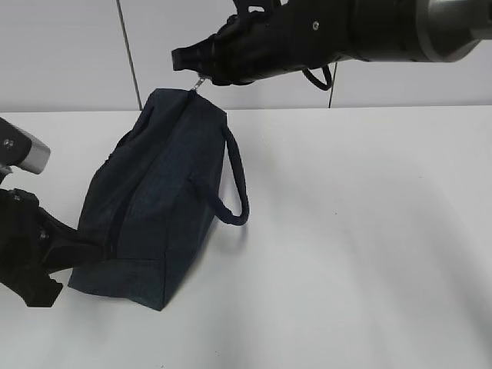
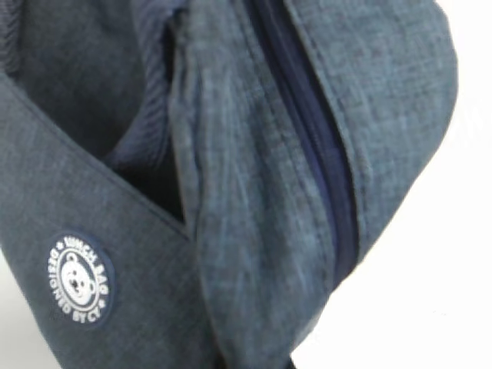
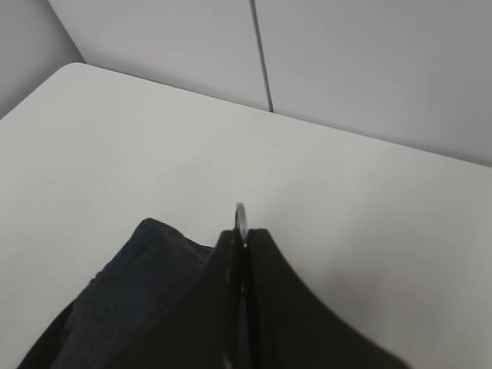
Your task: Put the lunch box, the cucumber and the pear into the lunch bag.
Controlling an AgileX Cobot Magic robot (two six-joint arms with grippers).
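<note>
The dark navy lunch bag lies on the white table with its zipper shut along the top. My right gripper is shut on the metal ring pull at the bag's far end and holds that end lifted. My left gripper is shut on the fabric at the bag's near end. The left wrist view is filled by the bag, with its zipper line and a round logo patch. The lunch box, the cucumber and the pear are out of view.
The white table stretches to the right of the bag. A loop handle hangs off the bag's right side. A pale wall with a vertical seam stands behind the table.
</note>
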